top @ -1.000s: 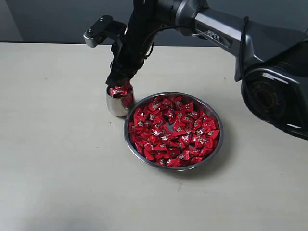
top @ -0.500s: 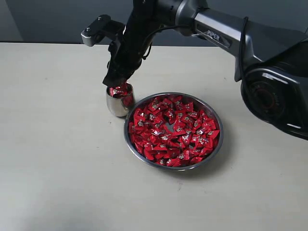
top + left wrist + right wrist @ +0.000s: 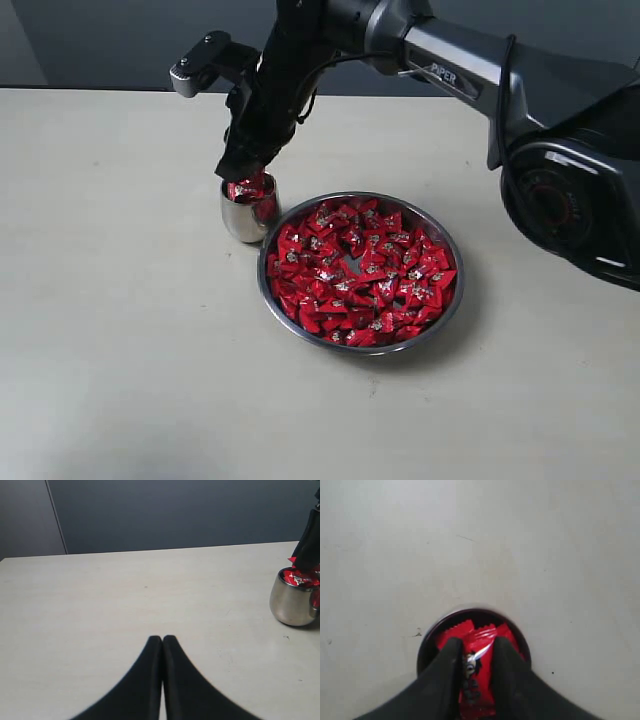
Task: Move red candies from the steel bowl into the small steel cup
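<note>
Table (image 3: 120, 380): pale and matte, running back to a dark grey-blue wall (image 3: 175, 515).
Steel bowl (image 3: 452, 300): wide and shallow, sitting flat on the table right of centre in the exterior view. A small patch of bare metal shows near its middle.
Red candies (image 3: 385, 290): spread across the steel bowl almost rim to rim, in shiny wrappers with small silver marks. More red candies rise above the lip of the cup.
Small steel cup (image 3: 240, 222): upright on the table, just beside the bowl's far-left rim. Whether the two touch cannot be told. Its mirror side reflects red.
Right arm (image 3: 470, 60): comes in from the right of the exterior view and bends down over the small steel cup.
Right gripper (image 3: 475, 644): points down at the cup's mouth, with its tips just above the heap inside. Its fingers (image 3: 445, 675) stand a narrow gap apart, clamped on one red candy (image 3: 476, 680) whose wrapper fills the space between them.
Left gripper (image 3: 162, 640): high over bare table, well to one side of the cup. Its fingers are pressed together tip to tip with nothing between them. It is out of sight in the exterior view.
Cup in the left wrist view: full to the brim, with a dark finger of the right gripper directly above it.
</note>
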Controlling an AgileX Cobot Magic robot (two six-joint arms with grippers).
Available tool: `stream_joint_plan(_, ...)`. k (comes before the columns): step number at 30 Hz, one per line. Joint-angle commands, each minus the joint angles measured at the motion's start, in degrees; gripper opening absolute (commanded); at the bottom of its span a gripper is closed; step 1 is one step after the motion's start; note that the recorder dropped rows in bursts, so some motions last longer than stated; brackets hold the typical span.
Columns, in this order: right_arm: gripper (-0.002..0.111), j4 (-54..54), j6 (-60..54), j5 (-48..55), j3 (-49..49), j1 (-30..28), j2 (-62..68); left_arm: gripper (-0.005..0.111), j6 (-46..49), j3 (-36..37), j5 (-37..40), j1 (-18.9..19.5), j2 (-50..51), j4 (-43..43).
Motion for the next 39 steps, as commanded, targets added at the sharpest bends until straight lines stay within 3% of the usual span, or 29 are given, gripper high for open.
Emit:
stream_joint_plan(1, 0.028, -0.2, -0.4, 0.3, -0.3, -0.2, 0.0, 0.000, -0.1, 0.2, -0.1, -0.4, -0.3, 0.0)
stream_joint_plan(5, 0.044, -0.3, -0.4, 0.3, -0.3, -0.2, 0.0, 0.000, -0.1, 0.2, -0.1, -0.4, -0.3, 0.0)
stream_joint_plan(33, 0.044, -8.0, 3.0, 0.3, -3.8, -0.3, -6.7, 0.000, -0.1, 0.2, -0.1, -0.4, -0.3, 0.0)
stream_joint_plan(36, 0.041, -8.5, 3.2, 0.7, -3.9, -0.4, -7.8, 0.000, -0.1, 0.2, -0.1, -0.4, -0.3, 0.0)
stream_joint_plan(39, 0.027, -10.1, 4.3, 1.1, -3.9, -0.5, -8.6, 0.000, -0.1, 0.2, -0.1, -0.4, -0.3, 0.0)
